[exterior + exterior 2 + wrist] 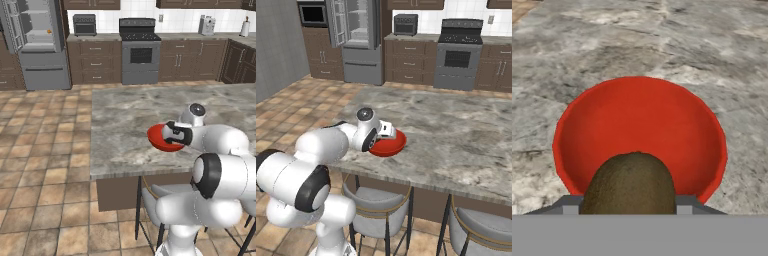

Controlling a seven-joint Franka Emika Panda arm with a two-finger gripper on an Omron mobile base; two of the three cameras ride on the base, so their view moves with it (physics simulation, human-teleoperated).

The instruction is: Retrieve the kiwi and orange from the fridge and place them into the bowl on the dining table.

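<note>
Over the near edge of the counter: the robot's dark two-finger hand (172,134) hangs above the shallow round bright-red bowl (639,132), so that a release would drop its load straight inside.
Hand: pinching a fuzzy brown oval kiwi (630,185); in the hand view the fruit sits between the fingers, in front of the bowl's red interior.
Bowl: stands on the grey speckled stone counter (130,120), close to its near edge by the stools, within the arm's easy reach from the base; its hollow looks bare, no fruit in it yet.
Why held so: the kiwi is kept gripped, I judge, until it is centred over the hollow and low enough not to bounce out.
Fridge: the tall grey French-door fridge (37,42) stands well apart across the tiled floor, doors swung wide, ready for a second trip.
Orange: a small round bright-orange fruit (49,31) shows on an inner shelf of the fridge.
Progress: the first fruit is about to be delivered; the orange remains to be fetched.
</note>
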